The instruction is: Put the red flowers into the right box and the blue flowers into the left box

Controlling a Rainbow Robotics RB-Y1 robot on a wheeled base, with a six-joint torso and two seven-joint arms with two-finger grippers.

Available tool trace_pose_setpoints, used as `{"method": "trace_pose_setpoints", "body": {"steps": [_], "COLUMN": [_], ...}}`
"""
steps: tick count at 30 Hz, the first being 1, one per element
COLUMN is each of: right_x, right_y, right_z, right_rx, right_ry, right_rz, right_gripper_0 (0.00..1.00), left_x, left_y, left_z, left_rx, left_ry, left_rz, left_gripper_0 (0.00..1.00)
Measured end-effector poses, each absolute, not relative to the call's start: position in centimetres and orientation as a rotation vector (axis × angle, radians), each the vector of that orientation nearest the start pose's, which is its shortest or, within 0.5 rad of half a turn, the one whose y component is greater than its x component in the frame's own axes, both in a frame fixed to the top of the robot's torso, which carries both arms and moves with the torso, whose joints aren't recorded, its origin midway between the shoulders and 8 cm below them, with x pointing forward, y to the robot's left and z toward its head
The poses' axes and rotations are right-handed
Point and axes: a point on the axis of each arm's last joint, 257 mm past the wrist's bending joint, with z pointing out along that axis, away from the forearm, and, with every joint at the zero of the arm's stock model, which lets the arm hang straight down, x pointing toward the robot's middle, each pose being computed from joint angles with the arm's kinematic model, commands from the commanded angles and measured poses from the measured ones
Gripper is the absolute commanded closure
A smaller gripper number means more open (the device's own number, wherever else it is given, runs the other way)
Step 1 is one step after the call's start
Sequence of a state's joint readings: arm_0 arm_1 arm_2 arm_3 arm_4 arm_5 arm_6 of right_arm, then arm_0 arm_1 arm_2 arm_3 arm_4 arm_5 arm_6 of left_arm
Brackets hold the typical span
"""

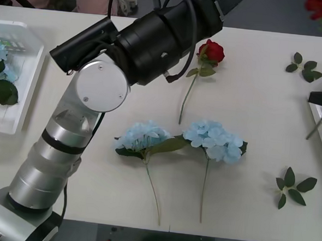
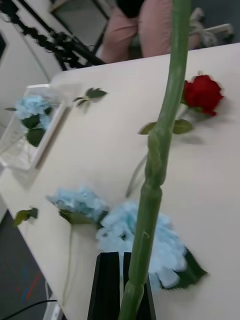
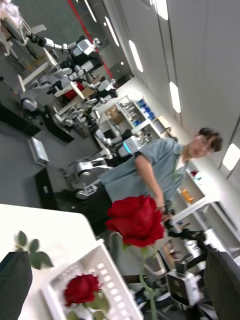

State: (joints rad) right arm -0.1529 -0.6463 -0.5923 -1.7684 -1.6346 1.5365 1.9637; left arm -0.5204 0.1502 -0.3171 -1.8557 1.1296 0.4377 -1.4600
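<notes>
Left arm (image 1: 121,52) overhangs table (image 1: 249,104); leaf sprigs (image 1: 294,186) scattered.

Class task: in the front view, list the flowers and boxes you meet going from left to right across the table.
left box → first blue flower → second blue flower → right box. The red rose on the table overlaps the blue flowers' span, so it is left out.

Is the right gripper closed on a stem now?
Yes. The right gripper is shut on a green stem; its black fingers press together around it.
</notes>
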Motion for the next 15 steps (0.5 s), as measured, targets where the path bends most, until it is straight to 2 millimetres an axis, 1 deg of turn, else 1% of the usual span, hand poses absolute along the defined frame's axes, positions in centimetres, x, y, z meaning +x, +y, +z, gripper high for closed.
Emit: {"method": "trace_pose_setpoints", "body": {"steps": [2, 4, 6, 7, 10, 12, 13, 15], "right_x": [41.9, 42.2, 42.6, 42.8, 43.4, 43.5, 43.4, 42.9], "right_y": [-33.6, -37.1, -40.4, -41.7, -46.2, -48.8, -50.0, -52.2], "right_z": [-8.8, -9.9, -11.0, -11.3, -12.4, -13.0, -13.1, -13.6], "right_rx": [-0.351, -0.262, -0.175, -0.144, -0.054, -0.011, 0.004, 0.033], "right_ry": [2.033, 2.078, 2.123, 2.138, 2.192, 2.228, 2.245, 2.287], "right_rz": [0.826, 0.770, 0.702, 0.668, 0.520, 0.424, 0.385, 0.305], "right_gripper_0": [1.00, 1.00, 1.00, 1.00, 1.00, 1.00, 1.00, 1.00], "left_x": [47.2, 45.7, 44.0, 43.4, 41.2, 39.6, 38.9, 37.8], "left_y": [-8.1, -7.9, -7.4, -7.0, -5.6, -4.3, -3.5, -1.7], "left_z": [6.1, 4.4, 2.1, 1.1, -2.5, -5.5, -6.6, -8.2], "left_rx": [0.209, 0.267, 0.330, 0.353, 0.432, 0.497, 0.521, 0.533], "left_ry": [1.392, 1.442, 1.513, 1.540, 1.652, 1.756, 1.802, 1.866], "left_rz": [-1.389, -1.367, -1.338, -1.323, -1.263, -1.211, -1.184, -1.146], "left_gripper_0": [0.00, 0.00, 0.00, 0.00, 0.00, 0.00, 0.00, 0.00]}}
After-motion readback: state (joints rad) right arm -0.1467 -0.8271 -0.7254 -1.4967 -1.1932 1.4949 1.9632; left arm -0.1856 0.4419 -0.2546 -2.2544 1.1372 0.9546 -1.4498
